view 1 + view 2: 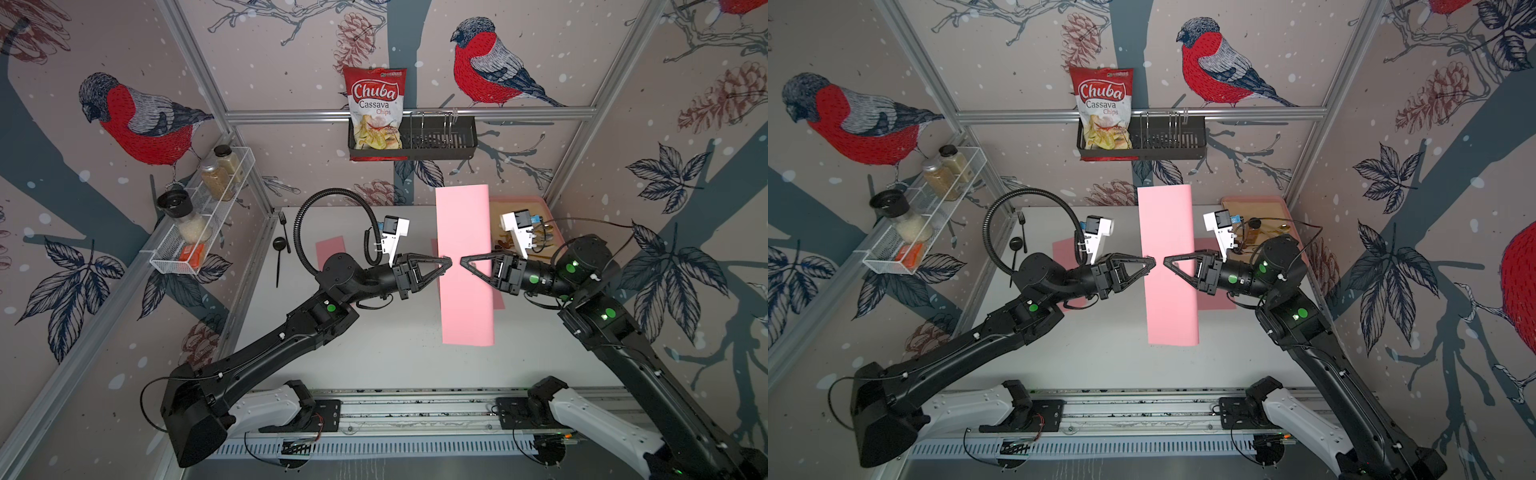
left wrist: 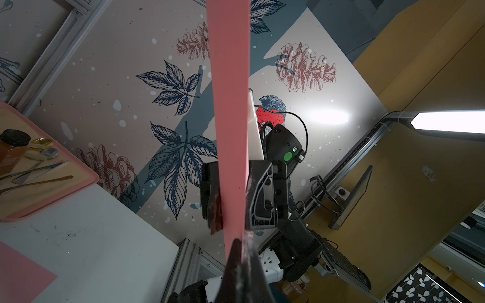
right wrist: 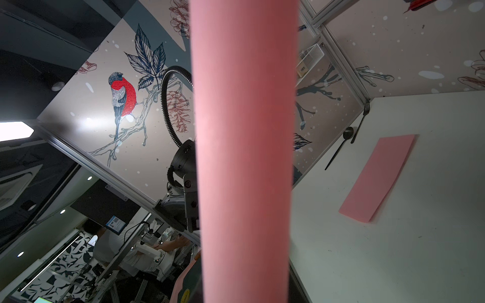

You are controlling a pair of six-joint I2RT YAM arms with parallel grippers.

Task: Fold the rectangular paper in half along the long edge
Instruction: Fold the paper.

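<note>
1. Pink paper (image 1: 465,307) hangs above the table (image 1: 374,357), right of centre. It is bowed, with its long edges running near to far.
2. Left gripper (image 1: 449,262) is clamped tight on the paper's left edge.
3. Right gripper (image 1: 463,262) has its jaws part shut on the bowed right side, likely holding it.
4. Judged step: forming the fold. The next move calls for a square squeeze with the long edges aligned.

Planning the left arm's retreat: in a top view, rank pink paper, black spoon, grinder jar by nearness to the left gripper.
1. pink paper, clamped in the left gripper.
2. black spoon, on the table, leftward.
3. grinder jar, in the wire rack, far left.
</note>
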